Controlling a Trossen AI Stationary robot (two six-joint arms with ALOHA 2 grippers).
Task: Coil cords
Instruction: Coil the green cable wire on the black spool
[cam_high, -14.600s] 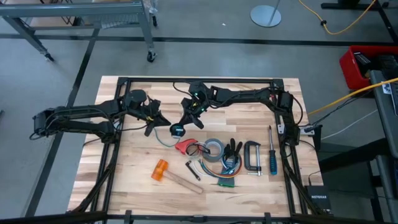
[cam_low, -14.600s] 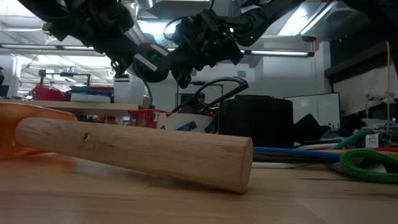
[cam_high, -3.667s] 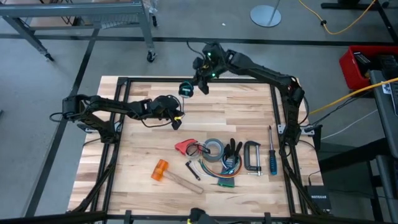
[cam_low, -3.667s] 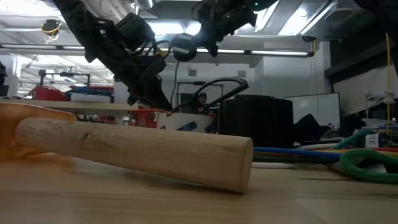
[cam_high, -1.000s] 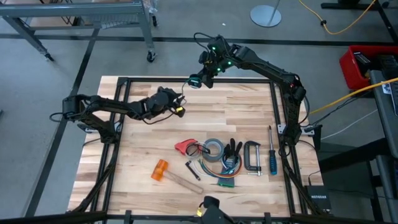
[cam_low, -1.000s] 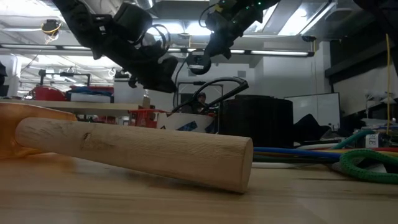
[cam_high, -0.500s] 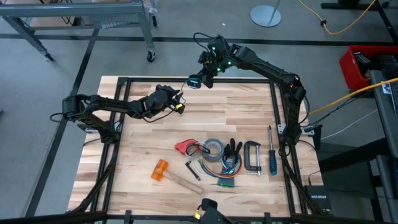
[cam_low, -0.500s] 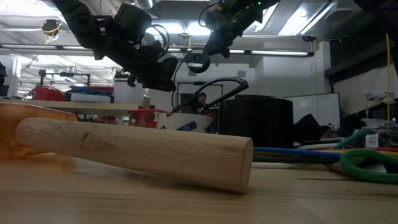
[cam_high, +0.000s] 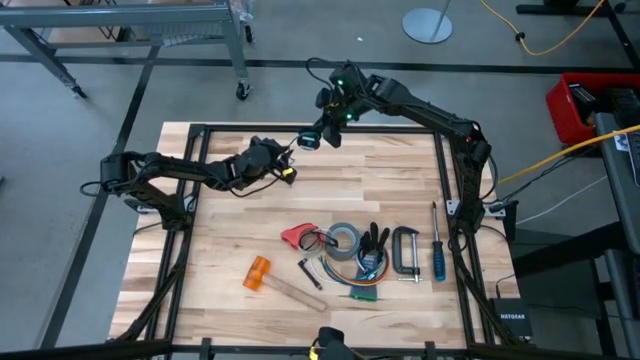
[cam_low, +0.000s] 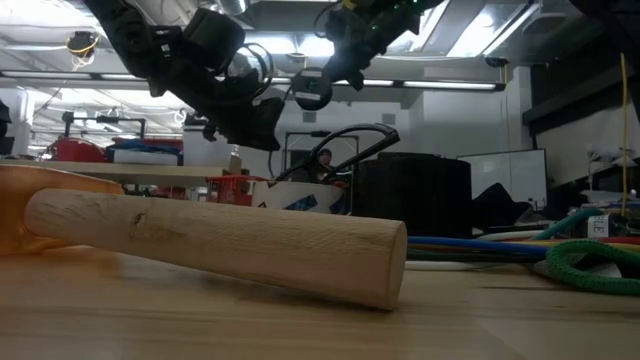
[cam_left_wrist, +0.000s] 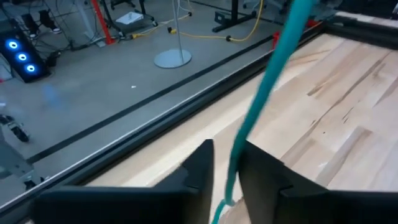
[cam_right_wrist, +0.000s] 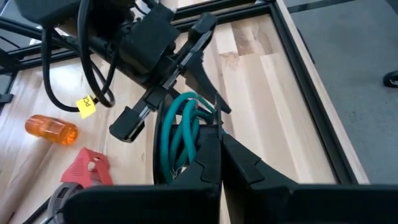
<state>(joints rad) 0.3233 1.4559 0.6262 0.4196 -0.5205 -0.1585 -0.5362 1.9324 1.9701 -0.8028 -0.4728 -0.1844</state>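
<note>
We saw the cord (cam_right_wrist: 180, 134), teal in the wrist views, gathered into a few loops hanging above the upper middle of the table (cam_high: 400, 190) in the high view, with one strand (cam_left_wrist: 261, 106) running diagonally from upper right to lower centre in the left wrist view. The right hand (cam_high: 322, 134) was clenched on the coil. The left hand (cam_high: 282, 160), just left of it, had the strand between its slightly parted fingers (cam_left_wrist: 199, 165).

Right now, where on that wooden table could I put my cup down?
Bare wood lies right of the left gripper, across to the frame, and left of the orange-headed mallet. Crowded: grey tape roll, black C-clamp, blue-handled screwdriver.
</note>
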